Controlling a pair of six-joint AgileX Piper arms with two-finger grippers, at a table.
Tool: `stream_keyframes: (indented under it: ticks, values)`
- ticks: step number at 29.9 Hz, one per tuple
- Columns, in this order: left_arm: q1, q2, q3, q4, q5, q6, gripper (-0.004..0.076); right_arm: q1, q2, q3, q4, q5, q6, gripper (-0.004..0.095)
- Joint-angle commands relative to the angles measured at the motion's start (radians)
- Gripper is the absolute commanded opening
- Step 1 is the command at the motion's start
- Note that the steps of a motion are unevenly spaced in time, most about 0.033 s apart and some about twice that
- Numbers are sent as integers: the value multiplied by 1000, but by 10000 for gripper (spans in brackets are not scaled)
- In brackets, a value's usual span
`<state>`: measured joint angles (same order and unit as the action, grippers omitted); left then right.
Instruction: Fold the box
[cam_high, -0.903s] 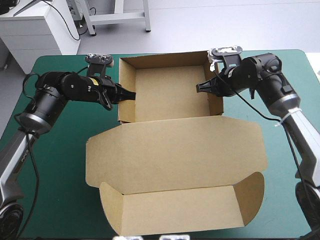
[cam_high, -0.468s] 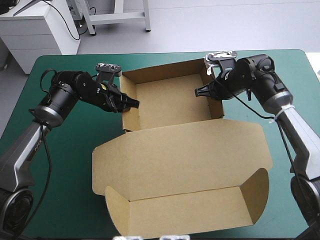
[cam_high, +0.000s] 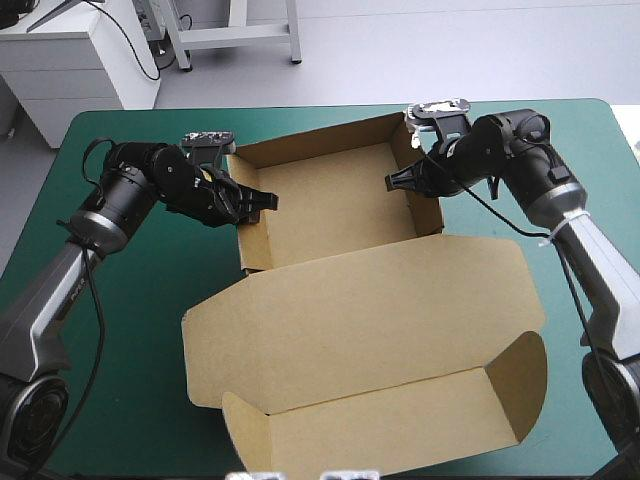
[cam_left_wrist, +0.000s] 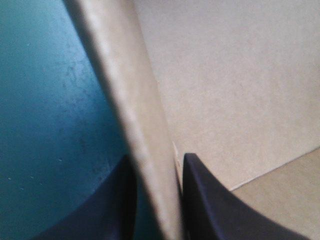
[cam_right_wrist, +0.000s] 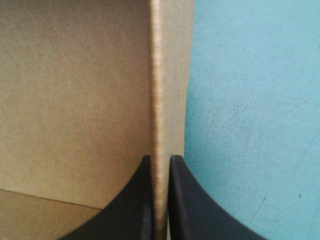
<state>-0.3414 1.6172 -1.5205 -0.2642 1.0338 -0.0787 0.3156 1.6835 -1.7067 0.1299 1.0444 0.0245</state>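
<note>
Two hands are at one brown box (cam_high: 335, 205), one at each side wall. It sits on the teal-green cover of the table (cam_high: 140, 330): its open tray takes the far half, and its lid reaches toward the near edge.

At the left, the left hand (cam_high: 262, 200) comes in from the table's left side and is closing on the tray's left wall (cam_high: 247, 235) near that wall's middle. In the left wrist view the wall's top edge runs straight up between the two black fingers. One finger (cam_left_wrist: 100, 205) is outside over the cover and the other (cam_left_wrist: 220, 205) is inside against the brown board, so the hand is nearly closed with only the sheet between.

In the middle, the tray's floor is bare and its far wall (cam_high: 310, 140) stands upright. The broad lid panel (cam_high: 370, 310) spreads from the tray's near side. Beyond it, at the near edge, a narrower strip (cam_high: 380, 430) is creased up, with a rounded tab (cam_high: 525, 375) at its right end.

At the right, the right hand (cam_high: 390, 182) reaches in from the table's right side and pinches the right wall (cam_high: 428, 205) near its middle. The right wrist view shows that wall edge-on, squeezed between an inner finger (cam_right_wrist: 130, 205) and an outer finger (cam_right_wrist: 200, 210). The tray's inside lies on one side of the wall and the teal-green cover on the other.
</note>
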Motion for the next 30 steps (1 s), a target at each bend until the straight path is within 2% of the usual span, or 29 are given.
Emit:
stream_keyframes:
  ticks: [1,5,9,18,30]
  values:
    - [-9,-38,-31,-66,-80,-9,-11,7,-57,-31,123,-82,-2,-16]
    - [-9,-38,-31,-52,-103,3,-6,7,-57,-31,117,-62,-15,-16]
    - [-9,-25,-35,12,-76,5,-6,7,-53,-31,70,-7,-25,-16]
    - [-9,128,-168,87,202,97,-8,7,23,-31,-9,143,-25,-16]
    - [-10,211,-217,71,222,61,-8,7,174,-31,-90,201,92,-16]
